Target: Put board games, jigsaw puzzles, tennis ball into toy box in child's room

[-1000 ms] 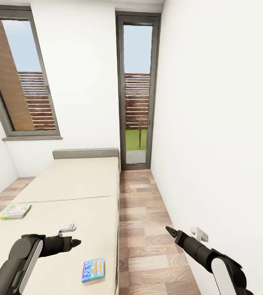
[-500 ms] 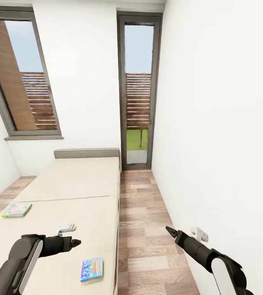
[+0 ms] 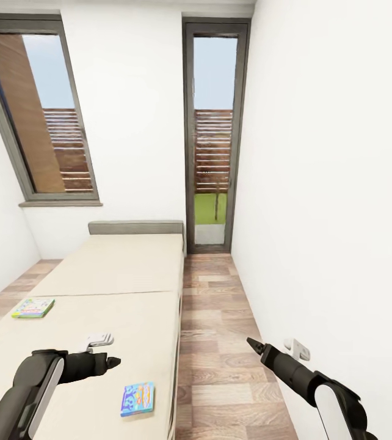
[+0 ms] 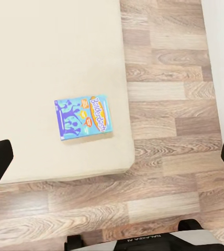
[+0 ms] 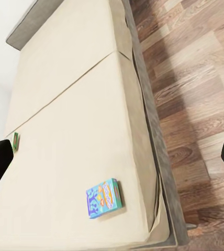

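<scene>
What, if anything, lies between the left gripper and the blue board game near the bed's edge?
Nothing visible does. The left gripper hangs above the bed, and the blue board game lies flat on bare mattress near the edge. In the left wrist view the box sits uncovered, with only plain mattress around it.

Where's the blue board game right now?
In the head view the blue board game lies flat on the bed, near its right edge by the wood floor, just ahead of the left tool.
</scene>
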You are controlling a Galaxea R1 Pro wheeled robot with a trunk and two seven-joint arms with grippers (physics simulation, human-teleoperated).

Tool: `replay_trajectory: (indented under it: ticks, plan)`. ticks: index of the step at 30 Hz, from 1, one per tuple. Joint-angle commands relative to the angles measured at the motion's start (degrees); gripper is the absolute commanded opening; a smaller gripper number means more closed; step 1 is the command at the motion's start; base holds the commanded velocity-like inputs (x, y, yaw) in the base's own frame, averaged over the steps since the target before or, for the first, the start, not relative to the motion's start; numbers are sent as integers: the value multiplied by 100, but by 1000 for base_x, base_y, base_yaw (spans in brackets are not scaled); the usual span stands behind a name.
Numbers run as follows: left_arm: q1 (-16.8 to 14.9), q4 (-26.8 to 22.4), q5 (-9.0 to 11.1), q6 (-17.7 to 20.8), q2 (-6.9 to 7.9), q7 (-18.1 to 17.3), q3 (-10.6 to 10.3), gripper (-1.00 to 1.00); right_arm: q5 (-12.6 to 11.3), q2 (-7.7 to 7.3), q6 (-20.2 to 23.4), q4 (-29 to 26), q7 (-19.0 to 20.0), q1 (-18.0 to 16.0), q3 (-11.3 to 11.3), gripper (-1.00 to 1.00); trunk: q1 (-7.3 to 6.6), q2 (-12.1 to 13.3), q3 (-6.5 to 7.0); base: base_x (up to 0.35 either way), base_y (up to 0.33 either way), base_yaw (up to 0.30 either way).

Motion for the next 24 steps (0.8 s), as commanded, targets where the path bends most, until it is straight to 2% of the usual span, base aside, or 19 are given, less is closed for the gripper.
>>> replay_trajectory:
  ticks: [1, 24]
  plan:
    - [-2, -2, 5, 29, 0, -13, 5, 100, 24, 7, 45, -1, 40, -5, -18, 100, 2, -4, -3, 0, -7, 11]
    - [-2, 0, 0, 23, -11, -10, -1, 100, 18, -2, 45, 17, 35, -55, 17, 100, 2, -4, -3, 0, -1, 2]
